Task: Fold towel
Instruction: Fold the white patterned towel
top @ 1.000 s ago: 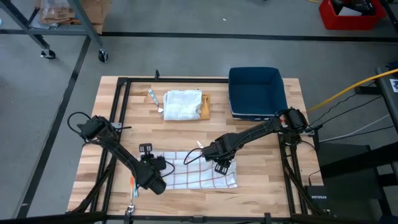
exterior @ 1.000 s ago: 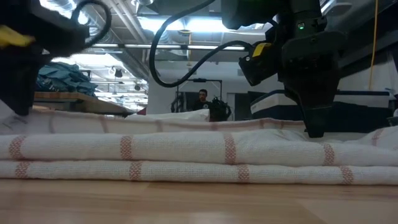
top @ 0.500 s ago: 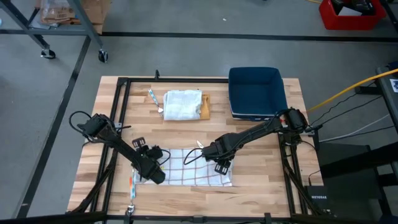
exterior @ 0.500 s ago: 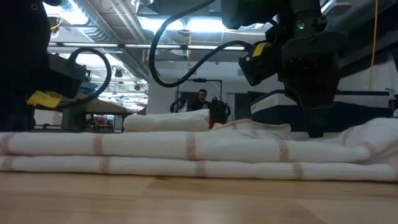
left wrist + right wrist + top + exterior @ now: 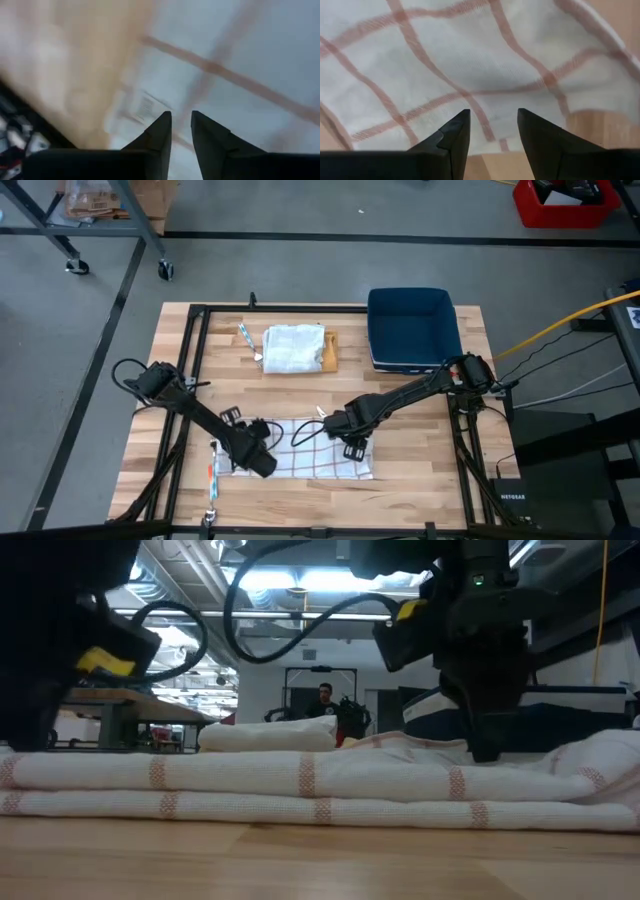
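The towel, white with red checks, lies folded in flat layers near the table's near edge; it also shows in the low view. My left gripper slants down over the towel's left part, its fingers a small gap apart with nothing between them. My right gripper points straight down over the towel's right part, its fingers part open. In the low view one right finger comes down to the top layer. My left gripper hangs close over the towel near its left edge; I cannot tell whether it touches the cloth. My right gripper comes from above with its open fingertips at the top layer near the right end; I cannot tell whether they press on it.
At the far middle a second folded white towel lies on a wooden board, with a blue bin to its right. A small orange-handled thing lies by the towel's left edge. Bare wood lies between towel and bin. A person stands far off in the room.
My left gripper swung toward the table's left and far side, then came back toward the right and sank, rolling its wrist. The towel slid a little toward the left edge; its left part now lies spread flat and its right end drew in.
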Tool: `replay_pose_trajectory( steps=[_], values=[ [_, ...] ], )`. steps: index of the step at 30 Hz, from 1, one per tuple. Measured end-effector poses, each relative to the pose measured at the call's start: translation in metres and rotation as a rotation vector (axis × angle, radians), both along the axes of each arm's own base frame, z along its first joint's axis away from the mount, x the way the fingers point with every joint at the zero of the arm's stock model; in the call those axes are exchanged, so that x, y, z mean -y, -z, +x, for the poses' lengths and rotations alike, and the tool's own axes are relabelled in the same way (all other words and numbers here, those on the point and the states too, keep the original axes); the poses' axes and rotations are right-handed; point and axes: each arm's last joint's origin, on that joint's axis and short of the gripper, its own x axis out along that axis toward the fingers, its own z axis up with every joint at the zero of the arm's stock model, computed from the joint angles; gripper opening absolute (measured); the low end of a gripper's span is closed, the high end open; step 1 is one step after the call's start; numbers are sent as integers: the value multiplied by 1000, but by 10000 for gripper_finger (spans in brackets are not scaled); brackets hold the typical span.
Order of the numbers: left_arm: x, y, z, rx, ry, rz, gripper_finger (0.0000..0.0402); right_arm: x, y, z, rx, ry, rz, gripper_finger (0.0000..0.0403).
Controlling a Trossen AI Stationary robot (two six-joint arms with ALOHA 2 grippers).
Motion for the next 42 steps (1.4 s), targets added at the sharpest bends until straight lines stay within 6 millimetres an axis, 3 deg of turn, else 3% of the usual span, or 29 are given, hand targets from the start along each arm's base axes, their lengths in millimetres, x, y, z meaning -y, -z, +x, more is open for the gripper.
replay_pose_trajectory(
  steps=[9,16,28,42],
  values=[
    [40,-1,6,117,61,-278,41,-1,3,4,27,0,2,167],
    [50,7,-2,199,23,-274,22,-8,28,7,-19,-12,35,167],
    [17,25,-5,200,39,-63,1,-49,37,-3,-12,-9,26,167],
    [-45,37,15,191,162,232,3,-109,32,8,330,42,189,167]
  ],
)
